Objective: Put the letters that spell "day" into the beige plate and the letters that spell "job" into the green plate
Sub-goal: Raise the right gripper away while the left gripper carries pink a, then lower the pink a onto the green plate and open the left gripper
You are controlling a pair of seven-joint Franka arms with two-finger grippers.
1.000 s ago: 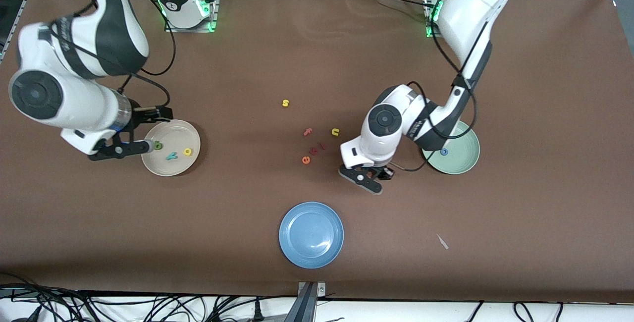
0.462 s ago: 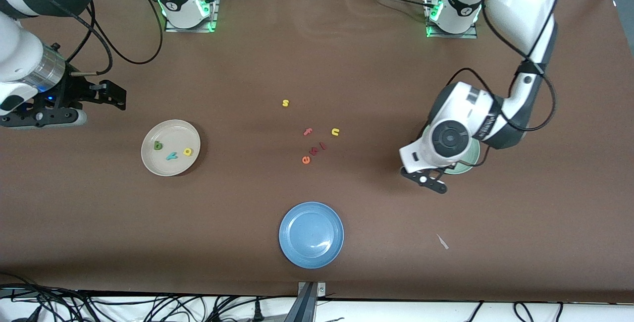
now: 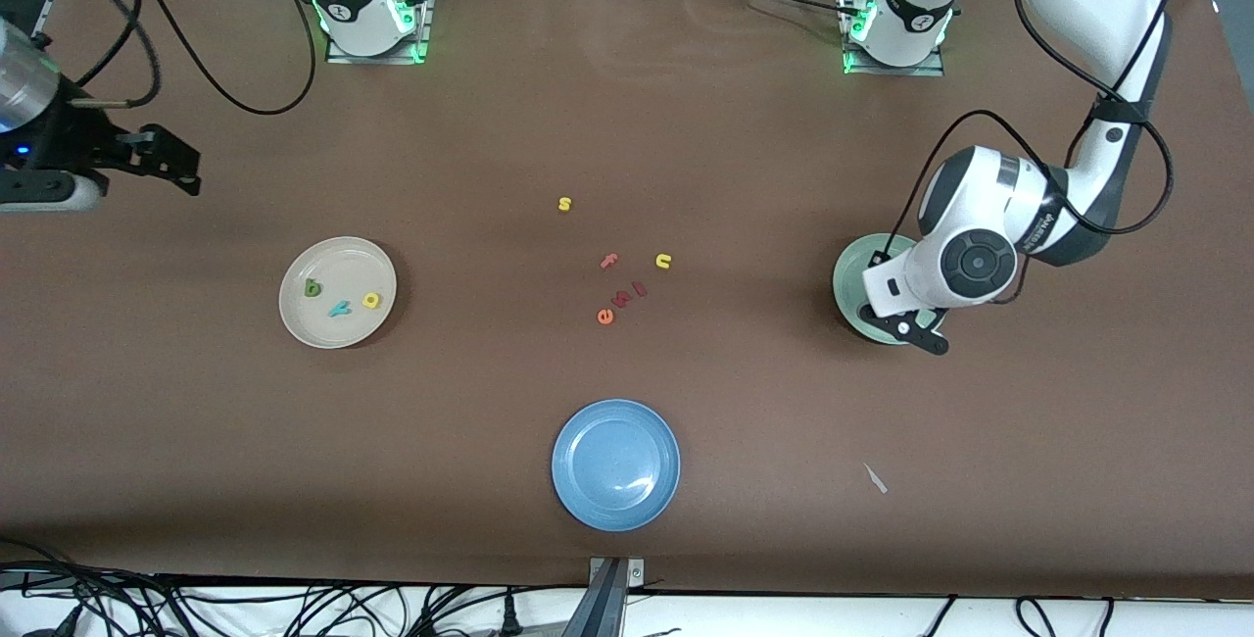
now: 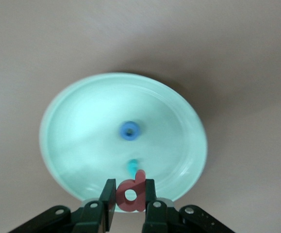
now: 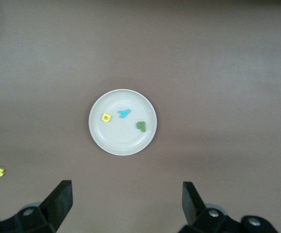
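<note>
Held the salmon-red b [image 4: 132,193] pinched between the narrowly set fingers of the left pincer [image 4: 130,209], over the nearer rim of the green plate [image 4: 72,121], where the dark blue o [image 4: 130,130] and light blue j [image 4: 132,166] already lay. Hung the right pincer [image 5: 125,201] wide apart and empty, high up over the right arm's end of the table [image 3: 627,108], waiting. Sat the green d [image 3: 313,288], teal y [image 3: 340,308] and yellow a [image 3: 371,300] in the beige plate [image 3: 338,255]. Risk judged: released this close to the rim, could tip the b off onto the table, or bounce it against the j. Showed the gripped b only in the left wrist view; hid it under the arm in the front view, which alone gave all the leftover letters [image 3: 627,274] and blue plate [image 3: 615,464].
</note>
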